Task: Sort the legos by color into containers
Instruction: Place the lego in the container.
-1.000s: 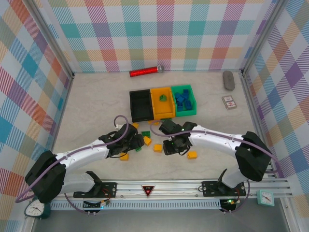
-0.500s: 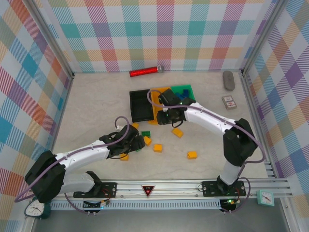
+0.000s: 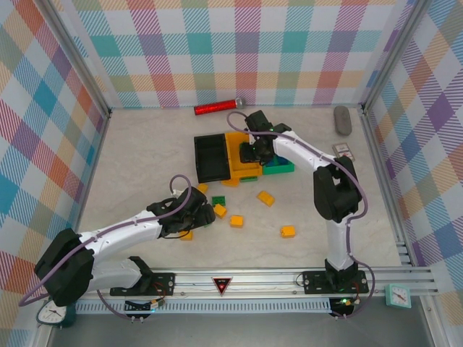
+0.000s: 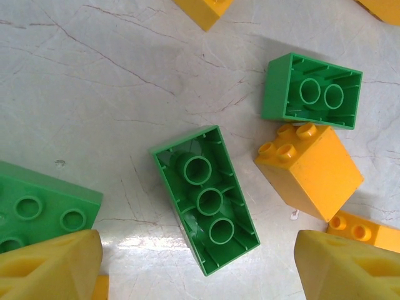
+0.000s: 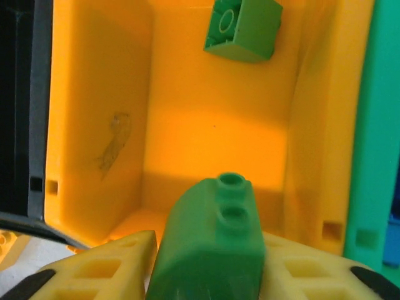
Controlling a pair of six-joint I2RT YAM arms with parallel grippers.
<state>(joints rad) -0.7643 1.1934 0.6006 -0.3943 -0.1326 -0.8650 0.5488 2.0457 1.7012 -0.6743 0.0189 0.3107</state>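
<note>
Right claw [image 5: 206,270] grips a green brick [image 5: 209,240] above the orange bin [image 5: 212,137] (second green brick [image 5: 245,28] already inside, frame top). Left claw [image 4: 200,262] stands wide over loose green bricks [image 4: 205,199] at counter [image 3: 145,159] centre; yellow bricks [image 3: 265,197] lie unsorted.

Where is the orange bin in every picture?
Top view: the orange bin sits just above the picture's middle.
Right wrist view: it spreads across the middle, behind the green brick in the right tool.
Left wrist view: aimed at loose bricks on the table.
Shared landmark: the black bin, right beside its left side.
</note>
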